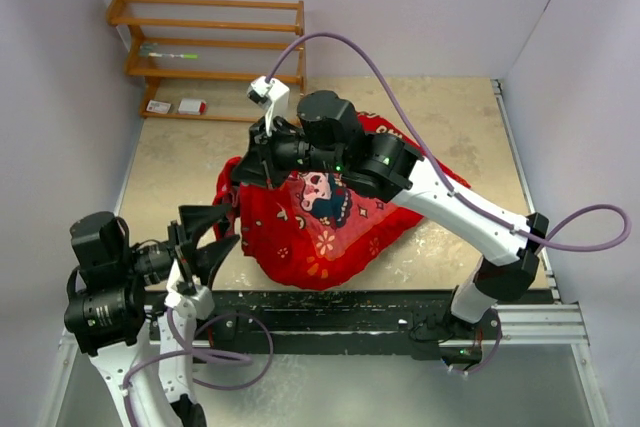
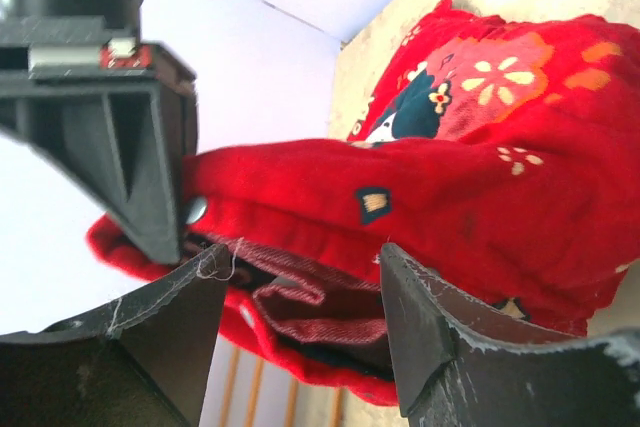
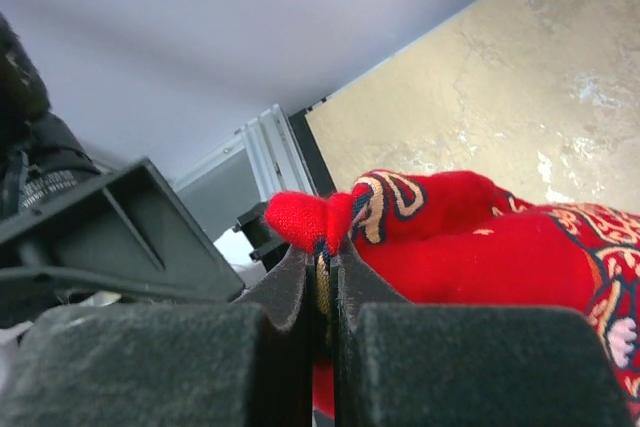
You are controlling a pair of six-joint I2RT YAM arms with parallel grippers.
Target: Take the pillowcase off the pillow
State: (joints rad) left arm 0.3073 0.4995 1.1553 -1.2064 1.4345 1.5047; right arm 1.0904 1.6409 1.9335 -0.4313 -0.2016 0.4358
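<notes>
Centrally on the beige table (image 1: 470,127) lies the pillowcase (image 1: 330,237), a plump red heap with a cartoon face and flowers printed on top. It sits just ahead of the arm bases, and its left end faces the left arm. At the far left corner, against the wall, stands a wooden shelf (image 1: 215,47) with two small boxes (image 1: 190,105) on its lowest board.

The right arm reaches across the heap to its far left corner. The right gripper (image 3: 322,252) is there with its jaws pressed together on a pinched fold of the red cloth, which is lifted high above the table.

The left gripper (image 2: 305,257) hangs at the left edge of the pillowcase with its jaws spread wide and nothing between them. From its wrist camera the mouth of the pillowcase gapes just beyond the fingertips (image 2: 400,287), showing the paler reddish inside. The upper lip of that mouth hangs from the right gripper's pinch.
</notes>
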